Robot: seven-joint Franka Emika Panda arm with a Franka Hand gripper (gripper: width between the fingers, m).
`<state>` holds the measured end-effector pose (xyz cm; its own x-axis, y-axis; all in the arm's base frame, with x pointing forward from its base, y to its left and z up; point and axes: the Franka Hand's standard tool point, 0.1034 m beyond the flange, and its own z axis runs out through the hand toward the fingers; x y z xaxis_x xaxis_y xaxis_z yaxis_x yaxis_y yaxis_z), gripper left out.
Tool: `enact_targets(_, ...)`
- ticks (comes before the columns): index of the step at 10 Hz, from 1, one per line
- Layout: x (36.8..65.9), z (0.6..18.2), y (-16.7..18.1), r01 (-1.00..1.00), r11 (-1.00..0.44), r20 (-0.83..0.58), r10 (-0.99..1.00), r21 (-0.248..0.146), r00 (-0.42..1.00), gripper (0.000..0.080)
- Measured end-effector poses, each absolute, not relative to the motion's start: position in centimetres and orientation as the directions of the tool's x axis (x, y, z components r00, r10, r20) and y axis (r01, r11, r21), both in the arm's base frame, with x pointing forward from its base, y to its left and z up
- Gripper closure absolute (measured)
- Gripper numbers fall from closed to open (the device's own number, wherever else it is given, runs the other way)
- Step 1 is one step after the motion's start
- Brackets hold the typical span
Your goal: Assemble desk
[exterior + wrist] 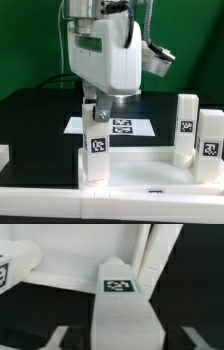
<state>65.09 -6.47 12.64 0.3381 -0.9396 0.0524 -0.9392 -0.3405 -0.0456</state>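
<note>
Desk, partly assembled.
White tabletop (150,172) lies rim-up; three tagged white legs stand upright at its corners (96,143) (186,128) (210,143).

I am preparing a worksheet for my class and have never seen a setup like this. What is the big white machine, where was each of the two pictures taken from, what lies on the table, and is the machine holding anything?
The big white machine is a robot arm ending in a two-finger gripper. One picture comes from a camera standing off the arm; the other from a camera on its wrist, looking down between the fingers.

On the black table lies a white desk tabletop with a raised rim. Three white square legs stand upright on or by it, each with a black-and-white tag: one leg under the gripper, two more legs on the exterior view's right. Behind lies the flat marker board, which belongs to the rig.

The fingers sit either side of the first leg; whether they grip it is unclear.
</note>
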Motion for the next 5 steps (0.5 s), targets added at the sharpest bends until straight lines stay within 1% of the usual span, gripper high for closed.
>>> enact_targets(1,65.09,12.63,-6.50,-0.909,-0.414,0.057,-0.910,-0.040,0.412,0.0224)
enact_targets(2,65.09,12.63,-6.46,-0.861,-0.507,0.062,-0.861,-0.033,0.505,0.0224)
enact_targets(3,65.11,12.65,-6.37,-0.804,-0.594,0.065,-0.804,-0.027,0.591,0.0166)
enact_targets(5,65.17,12.73,-6.16,-0.659,-0.752,0.071,-0.658,-0.014,0.750,0.0152)
